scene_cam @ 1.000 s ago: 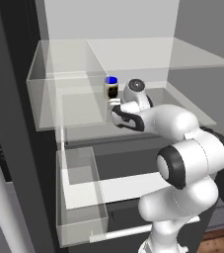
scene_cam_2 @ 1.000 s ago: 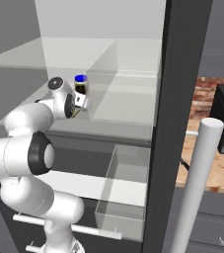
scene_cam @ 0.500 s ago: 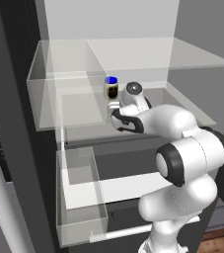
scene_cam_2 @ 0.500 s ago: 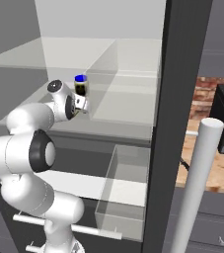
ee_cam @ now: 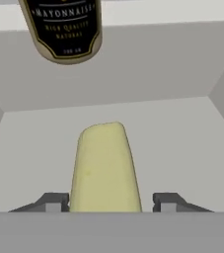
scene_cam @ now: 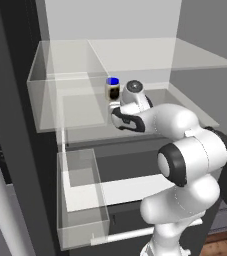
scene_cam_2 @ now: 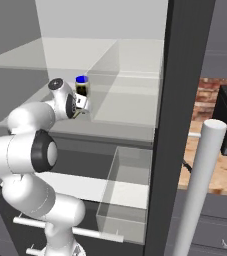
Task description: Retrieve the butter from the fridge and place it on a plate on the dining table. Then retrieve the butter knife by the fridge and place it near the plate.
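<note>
In the hand view the butter (ee_cam: 105, 168), a pale yellow-green stick, lies on the white fridge shelf (ee_cam: 182, 143), pointing away from me. It sits between my gripper's (ee_cam: 108, 200) two dark fingertips. The left fingertip (ee_cam: 54, 201) is at its side, while a narrow gap remains beside the right fingertip (ee_cam: 165, 201), so the jaws are still open. From the base views my gripper (scene_cam: 116, 112) (scene_cam_2: 83, 104) reaches into the open fridge (scene_cam: 185, 110) just below a dark jar. The plate, dining table and butter knife are out of view.
A dark mayonnaise jar with a blue lid (scene_cam: 113, 89) (scene_cam_2: 81, 86) (ee_cam: 64, 29) stands right behind the butter. Clear bins (scene_cam: 60, 100) flank the shelf and a clear drawer (scene_cam: 80, 200) juts out below. The dark fridge door (scene_cam_2: 180, 100) with its white bar handle (scene_cam_2: 200, 190) stands at my right.
The jaws are still open around the butter. The hand has barely shifted at the shelf.
</note>
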You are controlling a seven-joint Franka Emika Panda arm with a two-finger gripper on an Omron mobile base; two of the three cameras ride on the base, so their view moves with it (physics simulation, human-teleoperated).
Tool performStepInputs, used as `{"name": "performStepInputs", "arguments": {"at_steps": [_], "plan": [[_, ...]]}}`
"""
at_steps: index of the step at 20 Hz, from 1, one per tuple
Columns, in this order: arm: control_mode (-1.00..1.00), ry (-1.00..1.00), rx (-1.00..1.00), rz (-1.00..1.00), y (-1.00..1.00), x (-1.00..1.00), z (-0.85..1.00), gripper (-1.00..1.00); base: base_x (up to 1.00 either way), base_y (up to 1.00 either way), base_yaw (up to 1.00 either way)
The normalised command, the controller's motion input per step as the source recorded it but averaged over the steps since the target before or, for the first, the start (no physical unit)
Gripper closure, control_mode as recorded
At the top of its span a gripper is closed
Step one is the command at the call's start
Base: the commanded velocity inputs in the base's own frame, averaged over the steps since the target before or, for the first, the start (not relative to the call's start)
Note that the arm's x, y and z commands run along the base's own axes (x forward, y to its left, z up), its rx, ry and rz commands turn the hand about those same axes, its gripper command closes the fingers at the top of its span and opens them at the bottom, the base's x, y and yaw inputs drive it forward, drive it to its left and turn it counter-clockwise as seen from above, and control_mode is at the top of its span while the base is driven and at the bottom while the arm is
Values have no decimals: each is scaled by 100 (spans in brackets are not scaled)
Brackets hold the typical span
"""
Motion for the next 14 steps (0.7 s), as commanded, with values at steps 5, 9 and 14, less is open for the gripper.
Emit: {"name": "performStepInputs", "arguments": {"at_steps": [5,9,14], "plan": [[-100,0,0,0,8,0,-6,100,0,0,0],[-100,0,0,0,9,0,-7,100,0,0,0],[-100,0,1,0,-1,-12,0,100,0,0,0]]}}
